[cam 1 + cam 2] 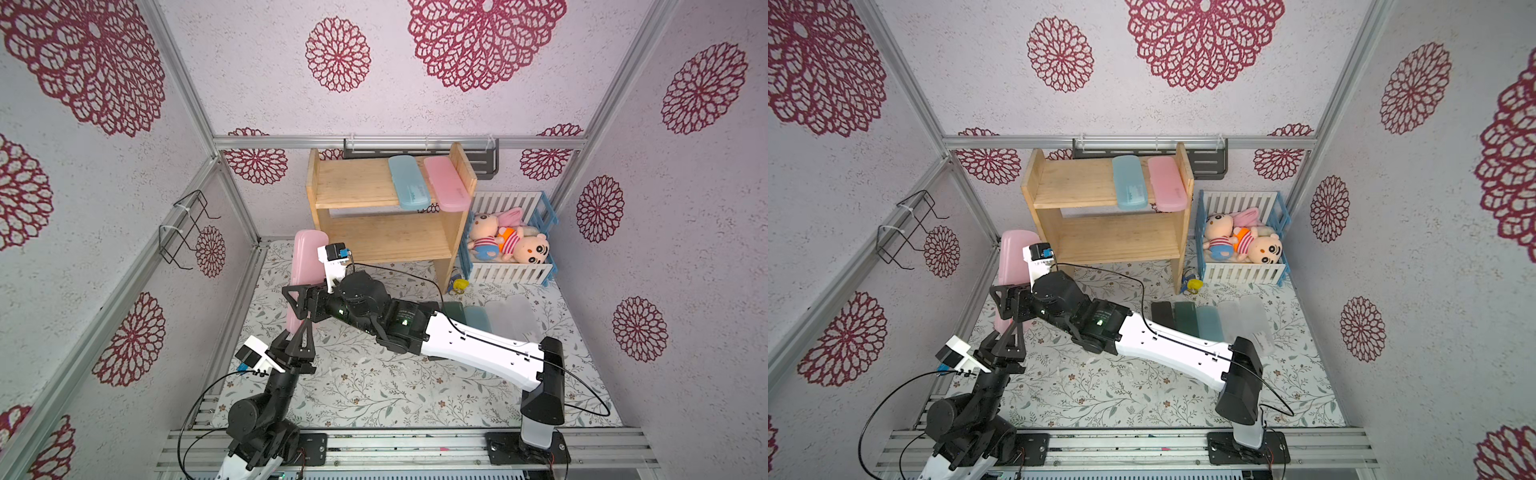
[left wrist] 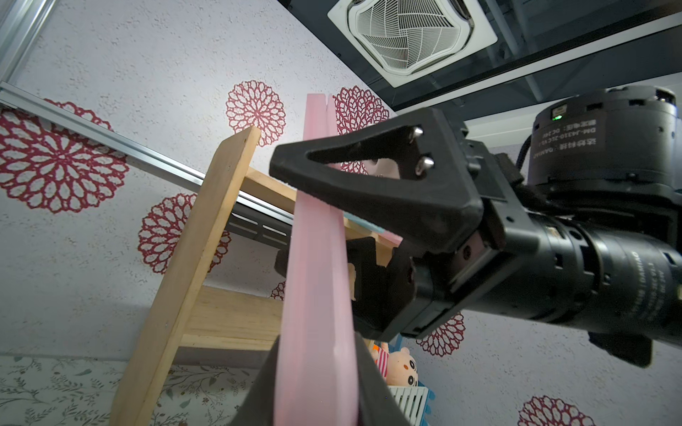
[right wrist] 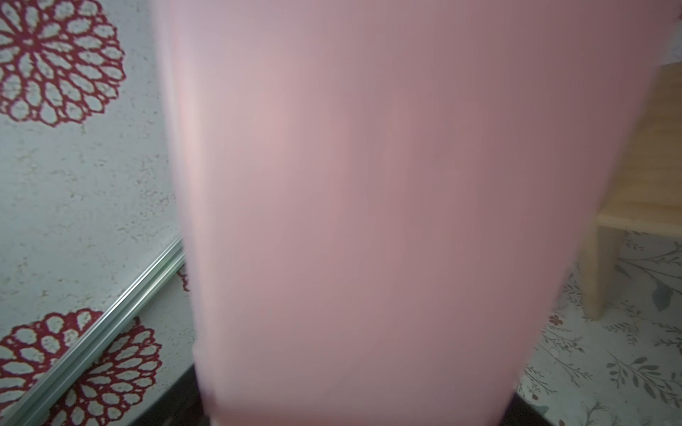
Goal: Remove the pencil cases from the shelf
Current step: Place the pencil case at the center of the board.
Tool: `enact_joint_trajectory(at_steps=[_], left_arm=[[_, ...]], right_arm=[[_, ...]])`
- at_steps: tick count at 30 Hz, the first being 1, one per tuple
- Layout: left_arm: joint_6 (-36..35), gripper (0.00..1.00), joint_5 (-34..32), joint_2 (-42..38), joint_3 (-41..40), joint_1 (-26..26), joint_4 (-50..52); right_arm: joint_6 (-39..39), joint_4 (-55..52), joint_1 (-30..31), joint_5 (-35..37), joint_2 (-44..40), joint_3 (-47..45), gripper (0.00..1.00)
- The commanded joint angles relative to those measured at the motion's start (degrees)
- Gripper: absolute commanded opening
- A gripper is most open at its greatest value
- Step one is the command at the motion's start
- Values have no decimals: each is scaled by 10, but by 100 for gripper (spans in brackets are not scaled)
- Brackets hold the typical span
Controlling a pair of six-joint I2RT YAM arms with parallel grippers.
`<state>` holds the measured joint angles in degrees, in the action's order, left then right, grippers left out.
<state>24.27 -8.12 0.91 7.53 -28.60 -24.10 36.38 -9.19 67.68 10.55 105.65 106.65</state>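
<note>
While only right gripper [image 1: 293, 301] pinches it, one pink case [image 1: 305, 257] hangs left of centre, long axis up-frame, two cases [image 1: 1130, 183] atop the shelf [image 1: 353, 183], five cases [image 1: 1209, 322] rowed on the mat [image 1: 1100, 395], right of centre.

In the right wrist view, we see the pink pencil case [image 3: 369, 203] only as a blur, cut off by two opposite picture edges. In a top view, the right arm [image 1: 478, 340] covers the dark green pencil case [image 1: 452, 309] at its near end.
</note>
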Motion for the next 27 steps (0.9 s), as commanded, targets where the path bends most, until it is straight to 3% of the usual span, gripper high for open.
enact_joint_trajectory(at_steps=[1, 3, 4, 5, 7, 11, 17, 22, 27], left_arm=[[16, 24, -14, -8, 7, -3, -1], [20, 49, -18, -8, 9, -3, 5], [25, 72, -24, -8, 12, -4, 12], [31, 86, -29, -8, 18, -4, 23], [50, 97, -56, -7, 35, -3, 63], [74, 97, -105, -7, 80, -3, 160], [88, 97, -120, -4, 92, -3, 195], [110, 97, -113, 10, 87, -3, 192], [130, 97, -111, 26, 78, -3, 194]], right_arm=[[-36, 6, 0, 21, -40, -22, 57], [-41, 4, -6, 20, -54, -40, 50], [-43, 2, -10, 19, -64, -52, 46], [-47, -1, -15, 18, -76, -67, 45], [-58, -15, -29, 15, -106, -105, 45], [-52, -67, -80, 1, -188, -245, 45], [-20, -110, -175, -56, -255, -438, 49], [-26, -105, -210, -83, -235, -486, 51], [-44, -95, -227, -96, -166, -470, 51]])
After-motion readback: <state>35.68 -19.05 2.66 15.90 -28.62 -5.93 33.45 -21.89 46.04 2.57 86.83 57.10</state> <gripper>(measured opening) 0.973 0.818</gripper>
